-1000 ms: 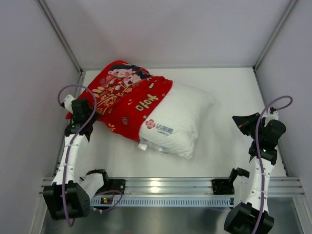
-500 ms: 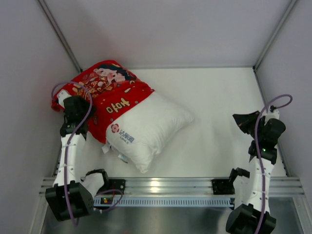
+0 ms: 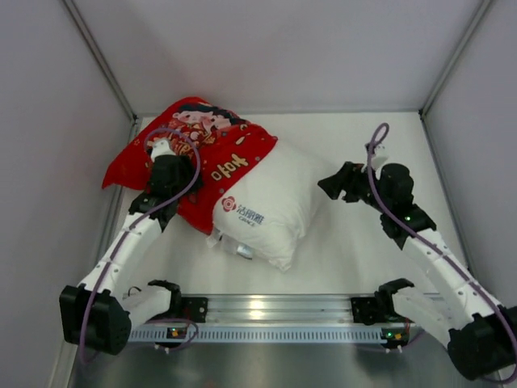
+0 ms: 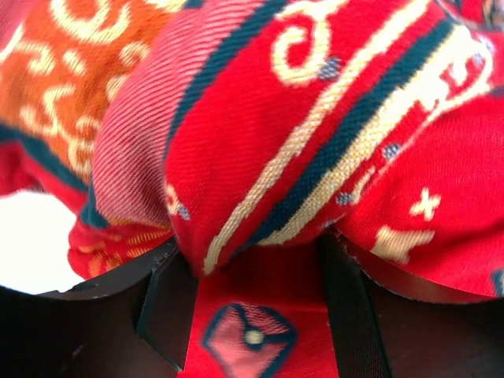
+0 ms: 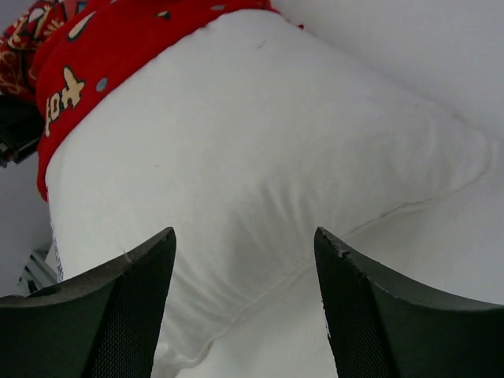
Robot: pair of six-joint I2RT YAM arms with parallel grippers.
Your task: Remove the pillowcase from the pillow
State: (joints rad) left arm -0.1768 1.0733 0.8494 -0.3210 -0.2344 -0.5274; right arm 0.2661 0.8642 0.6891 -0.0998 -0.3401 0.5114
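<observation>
Pillow [image 3: 279,190]: far-left portion concealed inside pillowcase [image 3: 202,139]; logo [image 3: 242,208] lettering small but partly readable; in the left wrist view, pillowcase print blurred and cropped at every edge.

White table [image 3: 388,145]: pillow [image 3: 271,206] on left half, bare end toward near edge; pillowcase [image 3: 234,153] end at far left corner.

Coarse woven matt cloth — pillowcase [image 4: 260,118]; smooth white fabric — pillow [image 5: 260,150]; glossy ribbed metal rail [image 3: 266,307].

Overhead looks down; close wrist views apparently share the pillowcase [image 5: 126,47].
</observation>
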